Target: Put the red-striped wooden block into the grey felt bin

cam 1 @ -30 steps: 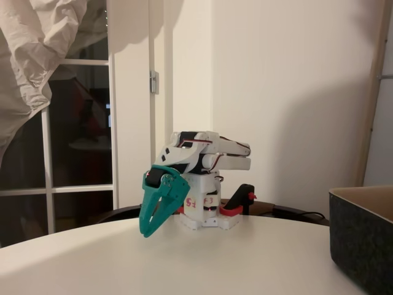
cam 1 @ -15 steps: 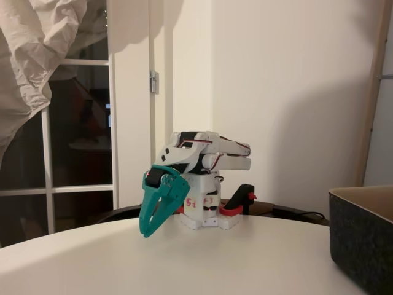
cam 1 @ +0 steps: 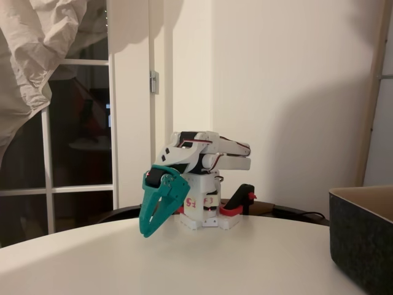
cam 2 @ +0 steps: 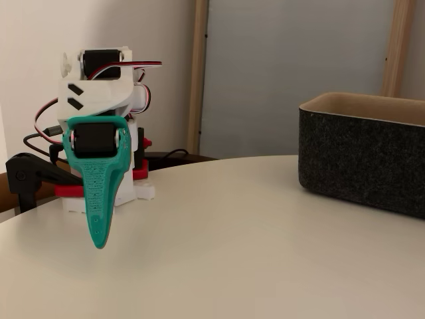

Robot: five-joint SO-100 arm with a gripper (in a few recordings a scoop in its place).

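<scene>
Teal plastic makes up the gripper (cam 1: 145, 232), a long tapering wedge with slotted sides that hangs tip-down just above the table (cam 1: 202, 264) in both fixed views; seen head-on (cam 2: 99, 243) it narrows to a single rounded point, its fingers pressed together with nothing between them. Behind it the arm (cam 1: 206, 157) sits folded low, built of glossy white printed shells with black servo blocks and red and black wires looped at the back. Its base rests on the table's far side, beside a black-and-red clamp (cam 1: 241, 203).

The table top is smooth, matte and off-white, with a curved edge. The grey felt bin (cam 2: 365, 153) stands on it well apart from the gripper, on the right in both fixed views: straight walls of coarse, speckled dark felt, a softly rounded corner and a paler tan lining along the rim. Its inside floor is hidden by the walls, and I cannot tell where the red-striped wooden block lies.
</scene>
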